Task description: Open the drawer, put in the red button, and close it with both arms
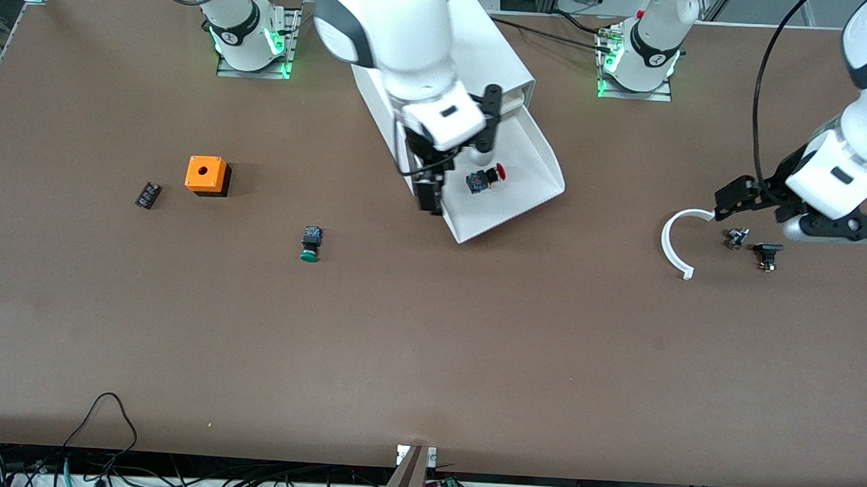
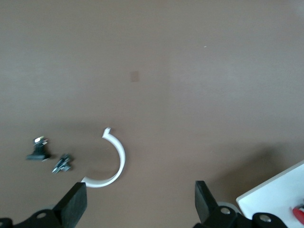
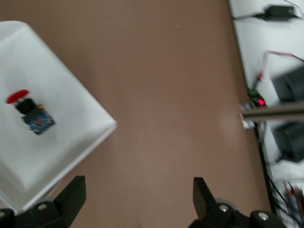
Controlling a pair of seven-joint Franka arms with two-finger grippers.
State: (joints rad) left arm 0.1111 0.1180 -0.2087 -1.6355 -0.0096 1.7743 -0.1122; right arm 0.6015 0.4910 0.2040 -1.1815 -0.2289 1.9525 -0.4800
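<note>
The white cabinet [image 1: 501, 55] stands between the arms' bases, with its drawer [image 1: 510, 221] pulled out toward the front camera. The red button [image 1: 486, 179] lies on its side in the drawer. It also shows in the right wrist view [image 3: 29, 110], in the drawer [image 3: 71, 152]. My right gripper [image 1: 459, 158] hangs open and empty over the drawer's side wall toward the right arm's end [image 3: 137, 202]. My left gripper [image 1: 788, 212] is open and empty above the table near the left arm's end [image 2: 140, 204]. The left wrist view shows a drawer corner [image 2: 275, 194].
A green-capped button [image 1: 310, 244], an orange box [image 1: 206, 175] and a small dark block [image 1: 147, 194] lie toward the right arm's end. A white arc piece [image 1: 673, 241] [image 2: 116, 156] and two small dark parts [image 1: 736, 238] [image 1: 767, 254] lie under the left gripper.
</note>
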